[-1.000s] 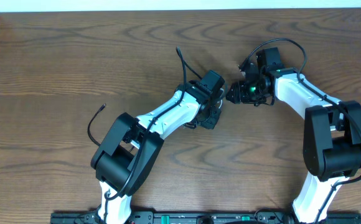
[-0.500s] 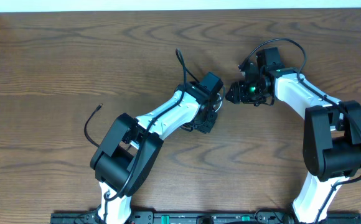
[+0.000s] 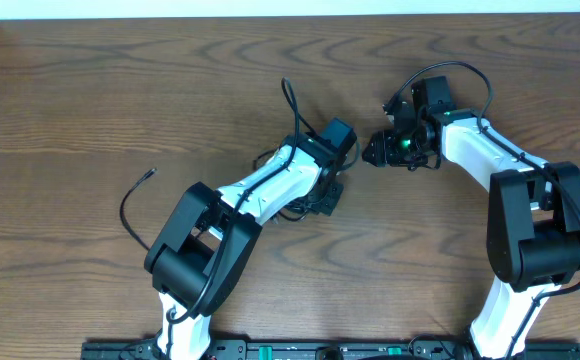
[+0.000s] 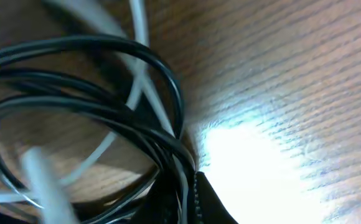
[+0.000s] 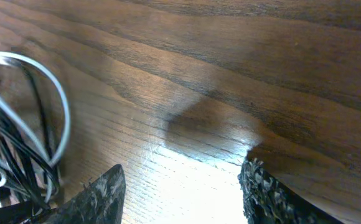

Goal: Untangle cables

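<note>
Everywhere dark wood-grain table [image 3: 90, 90]; left fingers [image 4: 208, 202] tight on cables [image 4: 171, 149], right fingers [image 5: 267, 186] apart.

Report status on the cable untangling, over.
Left hand appears shut on cables. Right hand open, empty, alongside. White cord threaded through black loops; not untangled.

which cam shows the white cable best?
Left wrist: the white cable runs close-up across the black cables. Right wrist catches only a white loop at its left edge; overhead, the left arm hides it.
</note>
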